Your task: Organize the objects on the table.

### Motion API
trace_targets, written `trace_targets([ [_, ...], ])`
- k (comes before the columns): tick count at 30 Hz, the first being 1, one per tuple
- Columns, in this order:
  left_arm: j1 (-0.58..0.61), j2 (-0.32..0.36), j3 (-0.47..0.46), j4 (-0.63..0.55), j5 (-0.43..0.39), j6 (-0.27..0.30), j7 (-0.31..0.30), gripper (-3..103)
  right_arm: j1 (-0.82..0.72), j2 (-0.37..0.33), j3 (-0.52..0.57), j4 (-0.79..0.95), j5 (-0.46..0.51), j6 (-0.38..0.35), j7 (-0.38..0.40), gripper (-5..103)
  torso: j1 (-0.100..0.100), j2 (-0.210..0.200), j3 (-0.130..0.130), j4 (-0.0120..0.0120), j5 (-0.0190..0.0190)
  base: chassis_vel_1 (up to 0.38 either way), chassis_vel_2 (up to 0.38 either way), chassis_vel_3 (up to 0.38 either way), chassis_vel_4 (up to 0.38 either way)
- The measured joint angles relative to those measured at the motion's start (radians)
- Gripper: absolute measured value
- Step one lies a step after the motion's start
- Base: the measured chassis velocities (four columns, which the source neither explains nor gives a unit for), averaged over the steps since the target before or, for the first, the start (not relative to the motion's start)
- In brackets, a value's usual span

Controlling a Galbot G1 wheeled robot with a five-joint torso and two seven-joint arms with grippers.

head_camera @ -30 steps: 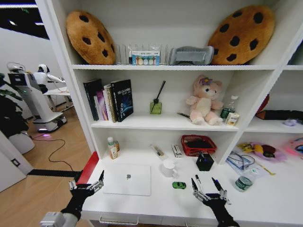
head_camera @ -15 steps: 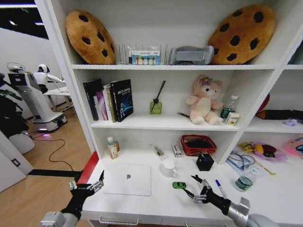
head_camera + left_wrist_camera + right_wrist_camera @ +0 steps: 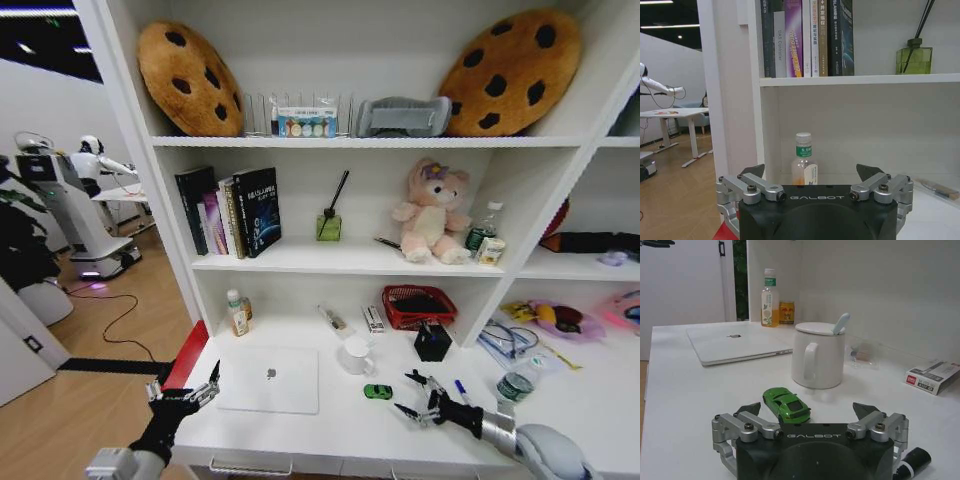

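We are lining our right gripper (image 3: 413,396), jaws spread and empty, on the green toy car (image 3: 786,404), which is sitting on the bench (image 3: 330,430) just before it, near the white mug (image 3: 818,355) and right of the closed laptop (image 3: 270,380). Left gripper (image 3: 186,385) is hovering spread at the bench's left edge. Step, by our reckoning: approach. Next calls for advancing and lowering until the jaws straddle the car.

- Table (image 3: 330,425): smooth white top, slight sheen.
- Laptop (image 3: 269,380): matt silver metal lid.
- Toy car (image 3: 786,404): glossy green paint.
- Mug (image 3: 818,356): glazed white ceramic, shiny.
- Right gripper (image 3: 808,411), near the car: matt black body, bare metal links w/ screws.
- Far-left bottle (image 3: 804,164): clear plastic, paper label.
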Motion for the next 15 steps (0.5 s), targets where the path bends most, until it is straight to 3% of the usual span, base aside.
trace_targets([
  [15,0.000,0.000,0.000,0.000,0.000,-0.001,0.000,100,0.102,0.018,-0.128,-0.063,-0.067,0.001,0.051,103,0.000,0.000,0.000,0.0000,-0.0004,0.000,0.000,0.000,0.000],
])
